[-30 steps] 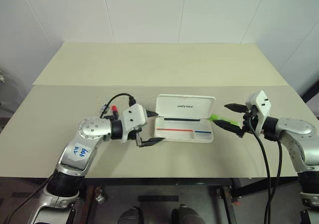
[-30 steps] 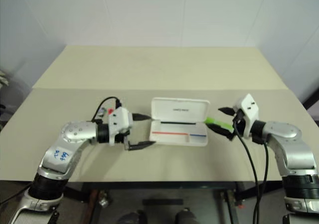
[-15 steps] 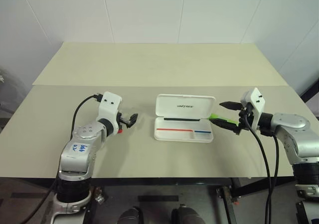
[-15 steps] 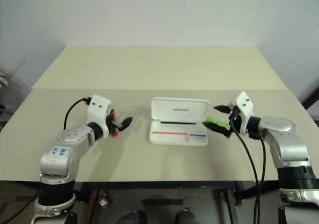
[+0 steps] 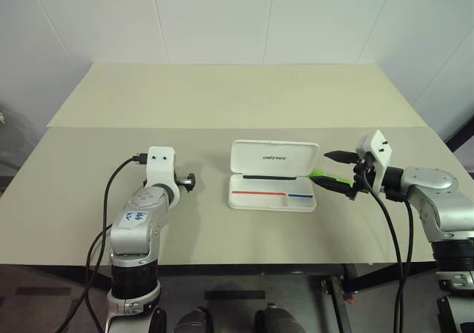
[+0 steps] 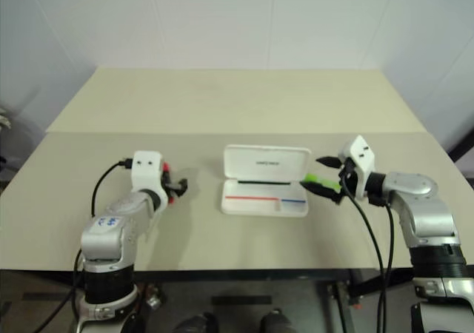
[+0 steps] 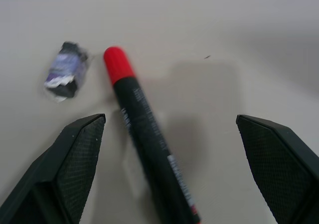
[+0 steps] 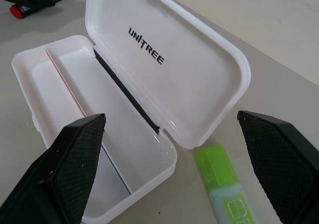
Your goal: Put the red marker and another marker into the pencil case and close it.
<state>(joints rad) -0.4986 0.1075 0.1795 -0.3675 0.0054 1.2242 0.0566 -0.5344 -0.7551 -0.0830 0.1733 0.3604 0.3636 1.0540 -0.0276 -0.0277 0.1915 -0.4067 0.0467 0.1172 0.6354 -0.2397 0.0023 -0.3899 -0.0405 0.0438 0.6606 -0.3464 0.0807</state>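
A wide beige table (image 5: pixel 222 96) made of two boards, with a seam running across it from side to side, stands against white panelled walls (image 5: pixel 215 18); the nearer board carries everything. Largest on it is the pencil case (image 5: pixel 273 176), lying open between the two claws with its long axis running side to side; its lid (image 8: pixel 169 69), which bears dark lettering, leans back toward the wall, and its shallow tray (image 8: pixel 89 129) is empty, with a thin black strip along the hinge and a thin red-and-blue divider edge nearer the front. The right gripper (image 5: pixel 338 172) hangs just beyond the case's right end, its two black fingers spread wide and holding nothing, pointing leftward at the case. The lime-green marker (image 8: pixel 224 189) lies on the table just beside that end of the case, between the spread fingers in the right wrist view, its long axis roughly in line with the claw's own pointing. The left gripper (image 7: pixel 169 174) hovers well to the left of the case, fingers likewise wide apart and empty. The red marker (image 7: pixel 147 134) lies on the table between them, its black barrel running away from the claw and its red end farthest from it. Just beside that red end sits a small dark crumpled scrap (image 7: pixel 67 77).
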